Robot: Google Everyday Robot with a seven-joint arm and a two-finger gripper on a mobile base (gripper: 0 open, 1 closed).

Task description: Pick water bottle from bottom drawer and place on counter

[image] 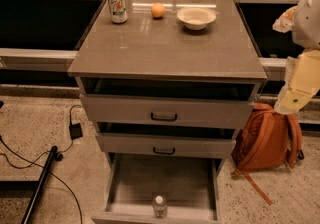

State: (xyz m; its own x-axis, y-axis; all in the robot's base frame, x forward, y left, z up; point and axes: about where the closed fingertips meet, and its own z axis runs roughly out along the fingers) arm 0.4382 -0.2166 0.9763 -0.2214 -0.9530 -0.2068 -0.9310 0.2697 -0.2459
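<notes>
The water bottle (159, 206), clear with a white cap, stands upright in the open bottom drawer (165, 175), close to its front wall and about mid-width. The counter (170, 48) is the grey-brown top of the cabinet. My gripper (284, 19) is at the right edge of the view, level with the counter's front half, beyond its right side and far above the bottle. It holds nothing that I can see. The cream part is one of its open fingers.
On the back of the counter stand a green-and-white soda can (117, 4), an orange (158, 10) and a white bowl (196, 17). The two upper drawers (165, 113) are slightly open. An orange backpack (267, 138) leans right of the cabinet. Cables and a black pole (40, 183) lie on the left floor.
</notes>
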